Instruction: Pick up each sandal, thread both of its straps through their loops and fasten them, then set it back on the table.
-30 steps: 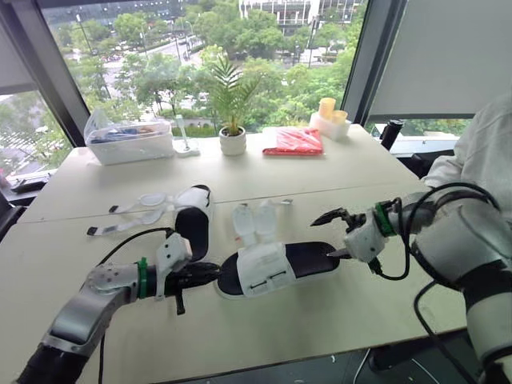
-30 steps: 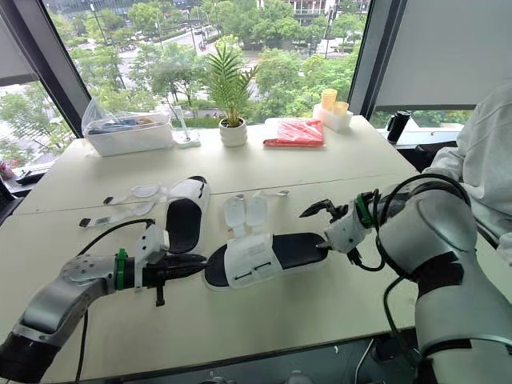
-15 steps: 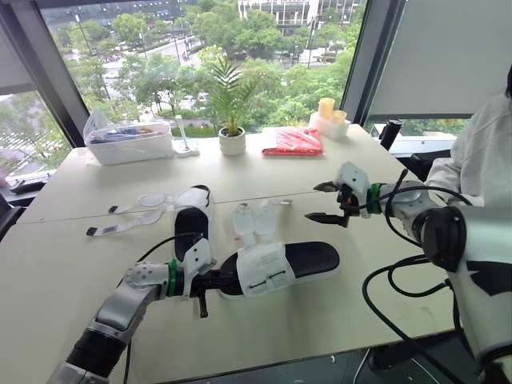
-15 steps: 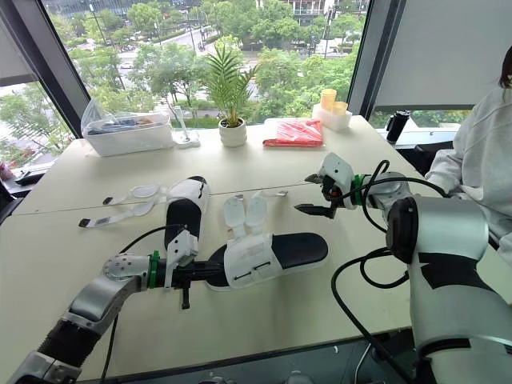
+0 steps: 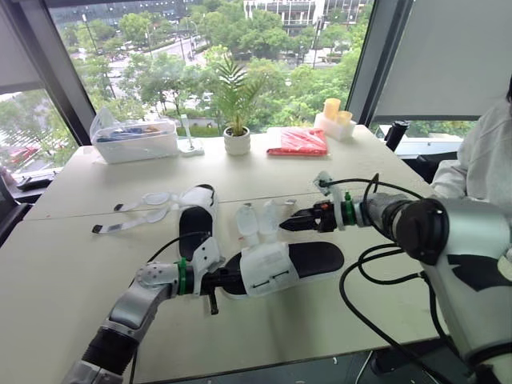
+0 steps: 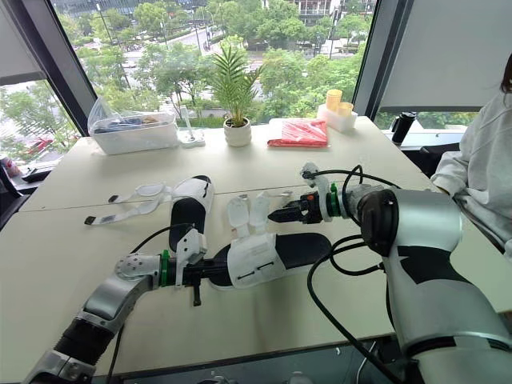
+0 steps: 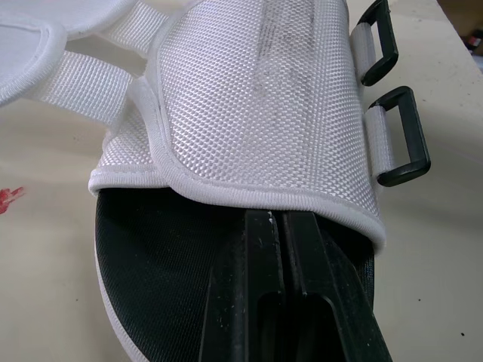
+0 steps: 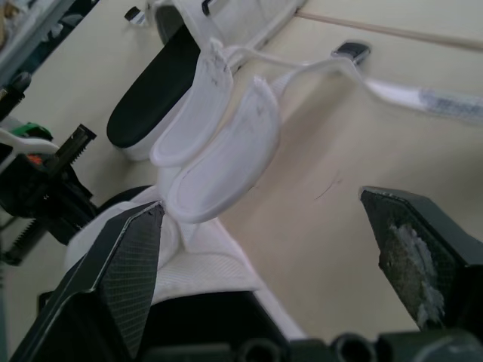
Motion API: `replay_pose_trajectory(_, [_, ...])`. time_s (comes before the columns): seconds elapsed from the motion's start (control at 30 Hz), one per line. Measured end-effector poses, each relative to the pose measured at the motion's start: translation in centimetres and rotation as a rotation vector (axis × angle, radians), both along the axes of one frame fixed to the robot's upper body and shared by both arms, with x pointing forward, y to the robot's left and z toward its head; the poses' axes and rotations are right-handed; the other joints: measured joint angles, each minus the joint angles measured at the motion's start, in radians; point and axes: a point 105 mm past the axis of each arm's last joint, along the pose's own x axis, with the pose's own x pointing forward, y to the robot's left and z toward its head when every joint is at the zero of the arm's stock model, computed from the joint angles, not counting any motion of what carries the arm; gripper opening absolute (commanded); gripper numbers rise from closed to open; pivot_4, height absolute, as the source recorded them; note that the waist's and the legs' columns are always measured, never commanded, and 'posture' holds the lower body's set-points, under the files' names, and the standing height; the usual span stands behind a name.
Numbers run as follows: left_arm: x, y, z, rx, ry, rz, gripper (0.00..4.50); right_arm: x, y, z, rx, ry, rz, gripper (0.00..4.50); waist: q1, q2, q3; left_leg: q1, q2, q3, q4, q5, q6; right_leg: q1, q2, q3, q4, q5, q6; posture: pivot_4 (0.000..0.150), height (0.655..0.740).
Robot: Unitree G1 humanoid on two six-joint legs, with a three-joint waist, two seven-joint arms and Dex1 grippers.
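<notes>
Table (image 5: 72, 264), left gripper (image 7: 284, 217) closed inside sandal (image 7: 256, 98)

Near sandal (image 5: 280, 268): white upper with fine woven mesh, black footbed, white sole edge.
Loops (image 7: 400, 136): black, on white webbing.
Far sandal (image 5: 194, 220): white straps, black footbed.
Table (image 5: 336, 312): plain cream.
Left gripper (image 7: 283, 219): black.
Right gripper (image 5: 288, 225): black, cross-hatched pads.
Packet (image 5: 298, 142): red.

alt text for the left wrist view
The left gripper, its two black fingers closed side by side, lies on the black footbed of a sandal, tips at the edge of the white mesh upper. Two black loops on white webbing hang off the upper's side, over a table.
</notes>
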Motion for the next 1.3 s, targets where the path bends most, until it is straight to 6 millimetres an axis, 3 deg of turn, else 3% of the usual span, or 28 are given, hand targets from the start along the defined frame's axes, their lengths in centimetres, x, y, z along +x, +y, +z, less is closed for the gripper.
replay_pose_trajectory(0.23, [0.1,-0.1,0.0,-0.001,-0.006,0.000,0.06,0.7,2.7,-1.4,0.111,0.158,-0.043,4.50,0.001,0.000,0.000,-0.003,-0.001,-0.001,0.001,0.000,0.000,-0.004,-0.001,0.000,0.002,0.000,0.000,0.150,0.7400])
replay_pose_trajectory(0.5, [0.1,-0.3,0.1,-0.002,-0.007,-0.001,0.06,2.5,5.1,1.8,0.299,0.139,-0.156,4.50,0.005,0.000,0.000,-0.004,-0.001,-0.002,0.001,0.000,0.000,-0.004,-0.001,-0.001,0.002,0.000,0.000,0.150,0.7400])
replay_pose_trajectory(0.7, [0.0,-0.3,0.1,-0.001,-0.008,0.001,0.06,3.0,6.5,2.4,0.362,0.149,-0.210,4.50,0.003,0.000,0.000,-0.004,-0.001,-0.002,0.001,0.000,0.000,-0.005,-0.001,-0.001,0.002,0.000,0.000,0.150,0.7400])
replay_pose_trajectory(1.0, [-0.2,-0.1,0.1,-0.006,-0.006,0.023,0.06,3.7,6.7,4.4,0.449,0.137,-0.254,4.50,-0.001,0.000,0.000,-0.004,-0.001,-0.002,0.001,0.000,0.001,-0.005,-0.001,-0.001,0.002,0.000,0.000,0.150,0.7400])
replay_pose_trajectory(1.13, [-0.2,-0.2,0.2,-0.006,-0.006,0.024,0.00,3.7,6.7,4.9,0.460,0.128,-0.251,3.19,-0.001,0.000,0.000,-0.005,-0.001,-0.002,0.001,0.000,0.001,-0.006,-0.001,-0.001,0.002,0.000,0.000,0.150,0.7400])
replay_pose_trajectory(1.3, [-0.2,-0.2,0.2,-0.007,-0.001,0.024,0.00,3.8,6.1,6.6,0.486,0.097,-0.232,0.53,-0.001,0.000,0.000,-0.005,-0.001,-0.002,0.001,0.000,0.001,-0.006,-0.001,-0.001,0.002,0.000,0.000,0.150,0.7400])
